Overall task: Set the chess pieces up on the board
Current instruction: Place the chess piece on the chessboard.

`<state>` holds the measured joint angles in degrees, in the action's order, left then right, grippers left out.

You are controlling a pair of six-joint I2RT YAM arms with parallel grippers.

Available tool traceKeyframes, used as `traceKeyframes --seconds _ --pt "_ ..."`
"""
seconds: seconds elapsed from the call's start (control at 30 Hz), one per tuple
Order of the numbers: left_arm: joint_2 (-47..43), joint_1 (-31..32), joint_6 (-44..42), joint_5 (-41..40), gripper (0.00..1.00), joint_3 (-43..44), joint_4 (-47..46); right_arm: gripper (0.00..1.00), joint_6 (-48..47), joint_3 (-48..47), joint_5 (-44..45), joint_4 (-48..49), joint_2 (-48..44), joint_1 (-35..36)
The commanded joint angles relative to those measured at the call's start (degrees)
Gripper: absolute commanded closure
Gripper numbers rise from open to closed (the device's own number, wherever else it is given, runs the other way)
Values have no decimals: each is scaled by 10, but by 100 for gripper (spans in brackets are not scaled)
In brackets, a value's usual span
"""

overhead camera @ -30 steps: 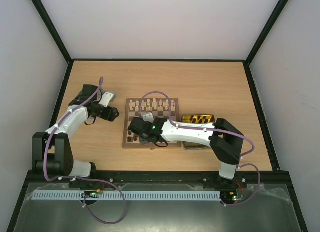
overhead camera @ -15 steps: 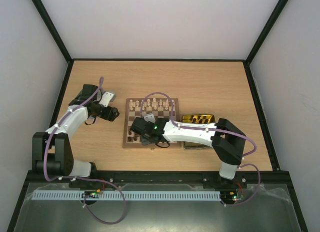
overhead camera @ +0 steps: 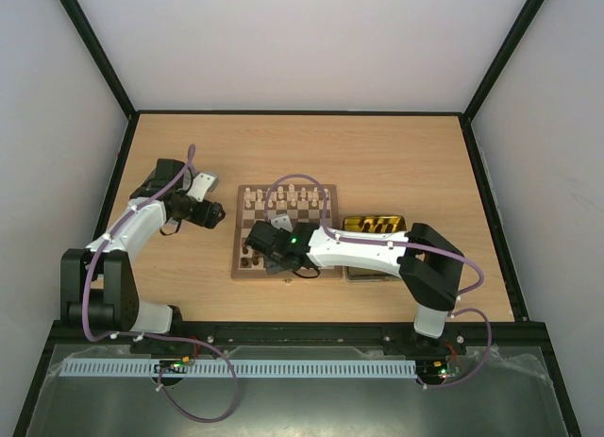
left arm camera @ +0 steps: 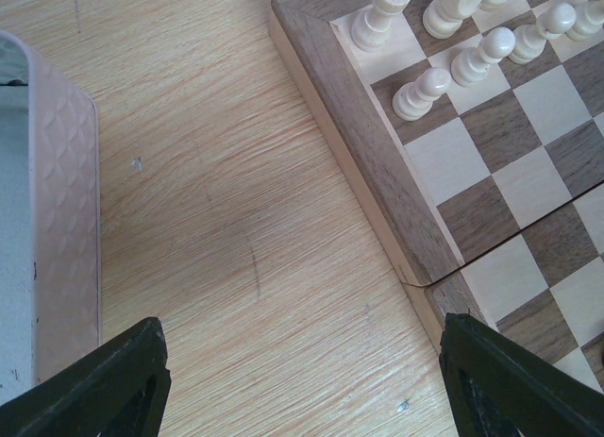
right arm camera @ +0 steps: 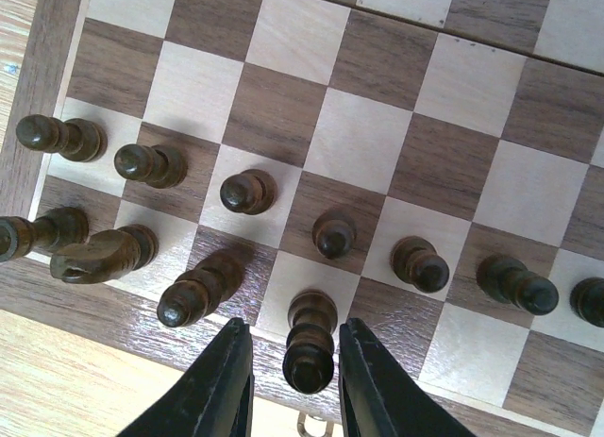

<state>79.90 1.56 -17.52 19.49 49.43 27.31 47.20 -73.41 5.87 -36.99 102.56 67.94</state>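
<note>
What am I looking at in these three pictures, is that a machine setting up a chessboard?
Yes: two robot arms bolted to a table. One picture looks down from above; the other two come from a camera on each wrist. The chessboard lies mid-table, cream pieces on its far side, dark pieces on the near side. A yellow-lined tin sits right of it, a silver lid to the left. The left gripper hangs open over the table, holding nothing. The right gripper straddles one dark piece on the back row; whether it pinches it is unclear.
</note>
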Motion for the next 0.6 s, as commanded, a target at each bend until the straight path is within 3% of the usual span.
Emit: traceKeyframes --seconds 0.0,0.57 --pt "-9 -4 -2 4 21 -5 2 76 1 -6 0 4 11 -1" --pt "-8 -7 -3 3 21 -6 1 77 -1 -9 2 16 16 -3"
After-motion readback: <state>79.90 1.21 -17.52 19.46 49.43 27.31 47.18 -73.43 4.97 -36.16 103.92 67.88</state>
